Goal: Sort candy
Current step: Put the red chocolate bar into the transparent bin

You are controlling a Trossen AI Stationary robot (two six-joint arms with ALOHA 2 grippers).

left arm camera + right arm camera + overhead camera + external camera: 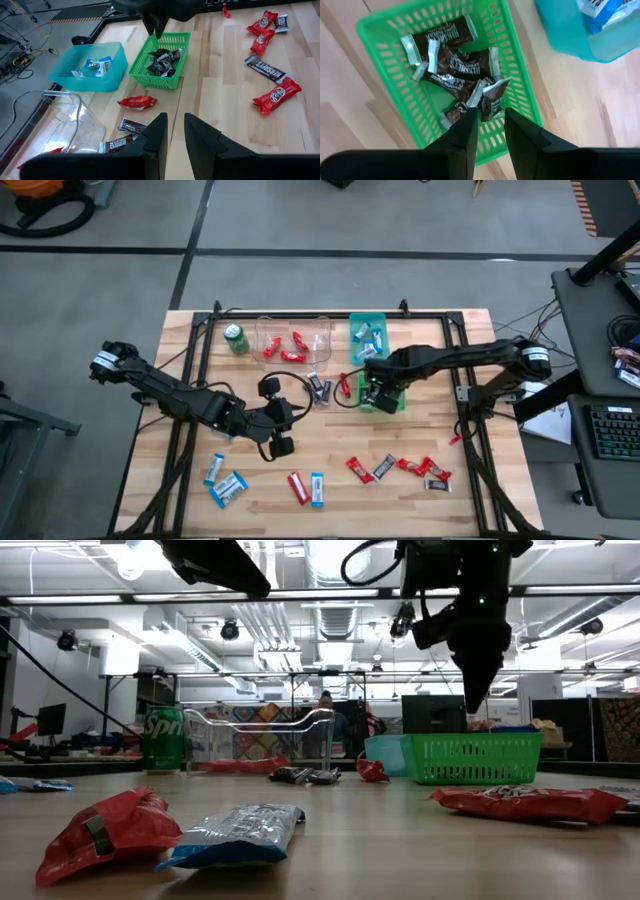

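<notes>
The candy is lying in small wrapped bars of three kinds: shiny red, light blue and white, and dark brown with silver ends. Some brown bars (457,65) are piling up in the green basket (384,402), in a messy heap with their wrappers crinkled. Blue bars (368,338) are sitting in the teal bin (367,320) just behind the basket. Red bars (285,346) are lying in the clear bin (291,340) next to a green can (236,339). More candy is waiting on the table (340,440): blue bars (225,482) near the front left, a red and a blue one (306,486) side by side in the front middle, and a mix of red and brown ones (405,469) at the front right. Two brown bars (319,387) and one red bar (345,385) are lying just in front of the clear bin.

The right claw (487,127) is hanging right over the green basket. Its two fingers are standing a little way apart, and a brown bar (492,97) is showing at the gap between their tips, tilted above the heap. I cannot tell if the fingers are touching it.

The left claw (172,132) is hovering over the middle of the table, in front of the clear bin. Its fingers are a small gap apart and are holding nothing.
</notes>
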